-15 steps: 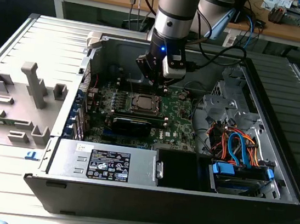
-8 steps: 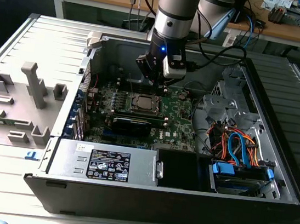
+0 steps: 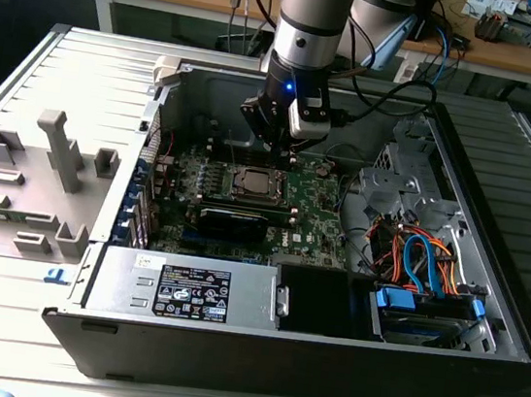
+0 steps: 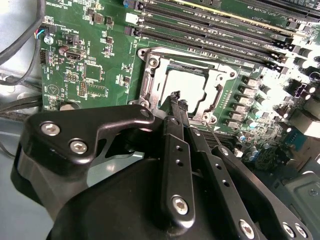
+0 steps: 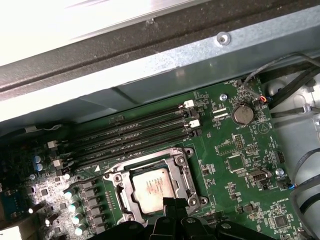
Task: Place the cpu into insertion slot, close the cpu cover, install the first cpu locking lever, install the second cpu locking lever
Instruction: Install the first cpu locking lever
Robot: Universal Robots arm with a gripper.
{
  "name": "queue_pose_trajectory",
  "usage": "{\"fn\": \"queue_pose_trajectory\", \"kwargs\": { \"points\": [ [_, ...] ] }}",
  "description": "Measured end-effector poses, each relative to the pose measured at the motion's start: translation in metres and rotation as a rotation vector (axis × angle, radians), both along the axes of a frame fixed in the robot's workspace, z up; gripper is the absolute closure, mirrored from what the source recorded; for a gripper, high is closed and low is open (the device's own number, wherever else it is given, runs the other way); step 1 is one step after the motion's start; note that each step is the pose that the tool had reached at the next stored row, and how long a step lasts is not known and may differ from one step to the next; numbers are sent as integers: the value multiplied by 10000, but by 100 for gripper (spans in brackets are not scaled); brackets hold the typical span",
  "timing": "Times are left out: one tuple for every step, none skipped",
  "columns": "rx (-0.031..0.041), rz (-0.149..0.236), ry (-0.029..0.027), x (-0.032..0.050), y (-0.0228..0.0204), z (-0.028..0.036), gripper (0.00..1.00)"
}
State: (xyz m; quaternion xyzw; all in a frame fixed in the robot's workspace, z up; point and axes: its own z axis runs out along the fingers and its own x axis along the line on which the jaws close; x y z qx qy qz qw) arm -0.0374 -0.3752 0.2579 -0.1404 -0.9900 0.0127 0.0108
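Observation:
The cpu (image 5: 154, 188) lies flat in the insertion slot (image 3: 251, 183) on the green board, its silver-grey top facing up. The cpu cover (image 5: 186, 172), a silvery frame, lies down around it, with the chip's top showing through its cut-out. In the second wrist view the cpu (image 4: 189, 85) and the cpu cover (image 4: 221, 79) appear just past my fingertips. My gripper (image 4: 175, 98) hangs a little above the socket's edge, shut with nothing between its fingers. The exterior view has the gripper (image 3: 274, 147) over the socket's far side. I cannot tell how the locking levers stand.
Long black memory slots (image 5: 135, 131) run beside the socket. A black card (image 3: 233, 220) sits on its near side. A power supply (image 3: 185, 291) and a bundle of blue and orange cables (image 3: 416, 258) fill the case's front. The case walls (image 3: 179, 75) enclose the board.

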Motion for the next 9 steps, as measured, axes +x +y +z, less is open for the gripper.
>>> {"fn": "queue_pose_trajectory", "kwargs": {
  "points": [
    [0, 17, 0, 0, 0, 0, 89],
    [0, 39, 0, 0, 0, 0, 89],
    [0, 57, 0, 0, 0, 0, 89],
    [0, 67, 0, 0, 0, 0, 89],
    [0, 83, 0, 0, 0, 0, 89],
    [0, 102, 0, 0, 0, 0, 89],
    [0, 124, 0, 0, 0, 0, 89],
    [0, 135, 0, 0, 0, 0, 89],
    [-1, 145, 0, 0, 0, 0, 89]
  ]
}}
